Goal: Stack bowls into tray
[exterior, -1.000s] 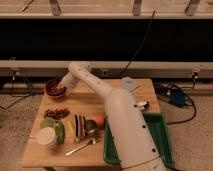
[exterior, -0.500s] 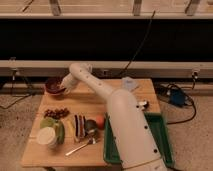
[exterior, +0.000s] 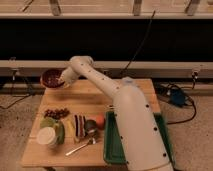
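White plastic is covering the long arm [exterior: 127,117], which is reaching across the wooden table [exterior: 35,152] to its far left corner. There the gripper [exterior: 61,80] is pinching the right rim of the maroon bowl [exterior: 50,78], with its fingers pressed together on that rim. This bowl is hanging above the wood.

The green tray [exterior: 112,146] is lying at the front right of the table, well apart from the maroon bowl, and the arm is hiding most of it. The orange fruit [exterior: 100,120] is showing only as a small patch just left of the tray, beside a small dark cup [exterior: 90,126]. A spoon [exterior: 80,148] is lying in front of that cup. A white tub [exterior: 47,136] is standing near the front left edge.
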Controlling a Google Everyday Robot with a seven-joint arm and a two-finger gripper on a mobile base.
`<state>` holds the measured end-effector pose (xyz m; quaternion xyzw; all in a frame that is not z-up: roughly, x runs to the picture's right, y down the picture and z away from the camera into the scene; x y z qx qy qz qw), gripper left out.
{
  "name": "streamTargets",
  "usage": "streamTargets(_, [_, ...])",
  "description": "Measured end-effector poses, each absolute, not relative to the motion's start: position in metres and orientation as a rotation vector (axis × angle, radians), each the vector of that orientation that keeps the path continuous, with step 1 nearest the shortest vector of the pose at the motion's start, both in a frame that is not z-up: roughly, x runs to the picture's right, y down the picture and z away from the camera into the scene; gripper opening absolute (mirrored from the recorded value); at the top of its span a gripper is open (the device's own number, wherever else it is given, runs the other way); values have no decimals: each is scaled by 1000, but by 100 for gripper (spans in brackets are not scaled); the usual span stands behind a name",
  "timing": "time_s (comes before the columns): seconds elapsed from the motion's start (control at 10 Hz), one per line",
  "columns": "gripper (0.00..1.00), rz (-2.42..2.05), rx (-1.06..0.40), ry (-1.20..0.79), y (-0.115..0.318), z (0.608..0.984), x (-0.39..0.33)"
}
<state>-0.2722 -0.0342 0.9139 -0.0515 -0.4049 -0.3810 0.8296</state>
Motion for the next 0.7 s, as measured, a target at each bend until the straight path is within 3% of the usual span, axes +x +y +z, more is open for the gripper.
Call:
streamTargets(0.3, [0,-832,-102,-882,-40,858,-263])
streamTargets(0.7, [0,-807,-163,-860,-7,807,-203])
